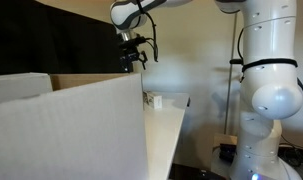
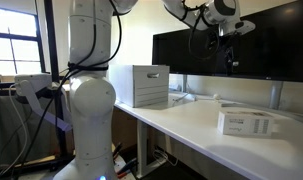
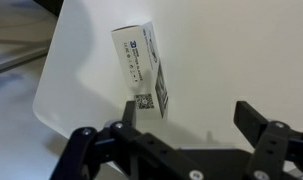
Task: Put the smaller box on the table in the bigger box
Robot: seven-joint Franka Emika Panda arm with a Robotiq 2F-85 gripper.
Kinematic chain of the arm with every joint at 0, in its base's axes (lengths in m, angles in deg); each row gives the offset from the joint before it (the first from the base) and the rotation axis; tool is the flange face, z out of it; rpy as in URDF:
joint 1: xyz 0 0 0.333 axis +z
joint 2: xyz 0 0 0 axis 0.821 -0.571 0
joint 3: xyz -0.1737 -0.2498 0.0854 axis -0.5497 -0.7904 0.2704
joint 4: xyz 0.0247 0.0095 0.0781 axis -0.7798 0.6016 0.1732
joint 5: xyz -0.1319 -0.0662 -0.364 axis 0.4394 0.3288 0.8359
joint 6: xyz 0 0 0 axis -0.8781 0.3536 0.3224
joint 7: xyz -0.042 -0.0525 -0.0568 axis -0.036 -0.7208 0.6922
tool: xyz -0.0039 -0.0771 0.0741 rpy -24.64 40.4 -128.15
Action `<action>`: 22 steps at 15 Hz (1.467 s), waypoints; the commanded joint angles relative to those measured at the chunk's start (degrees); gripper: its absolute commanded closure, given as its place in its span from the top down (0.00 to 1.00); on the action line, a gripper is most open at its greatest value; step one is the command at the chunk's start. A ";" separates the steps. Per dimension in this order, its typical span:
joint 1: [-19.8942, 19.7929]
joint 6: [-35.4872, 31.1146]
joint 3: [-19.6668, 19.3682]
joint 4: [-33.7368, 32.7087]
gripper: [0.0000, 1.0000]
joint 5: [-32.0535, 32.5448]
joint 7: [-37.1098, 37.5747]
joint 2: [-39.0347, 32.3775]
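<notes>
The big box is standing on the table, well off to one side of my gripper. I am hovering high above the tabletop with my fingers spread apart, holding nothing. The small box is lying below me near the table's edge, apart from my fingertips.

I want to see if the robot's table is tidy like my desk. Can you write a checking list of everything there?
Surface: table, white and flat.
Job's things: smaller box lies on the table; bigger box stands farther along, apart from it.
Clutter: small pale bits beside the bigger box, too blurred to name.
Grippers: tool open, holding nothing, up in the air over the table.
Cables: black cable beside the robot.
Surroundings: dark screen, window.
</notes>
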 commanded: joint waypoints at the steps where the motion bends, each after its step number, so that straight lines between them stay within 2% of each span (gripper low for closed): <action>1: -0.70 -1.18 1.09 0.24 1.00 0.04 -1.13 -0.29; 11: -6.02 -1.15 -2.81 5.04 1.00 -4.36 -9.21 -0.91; 18: -7.28 -8.78 -4.07 13.18 1.00 -4.44 -8.85 -0.90; 22: -7.98 -13.23 -4.93 15.27 1.00 -6.55 -8.83 -2.16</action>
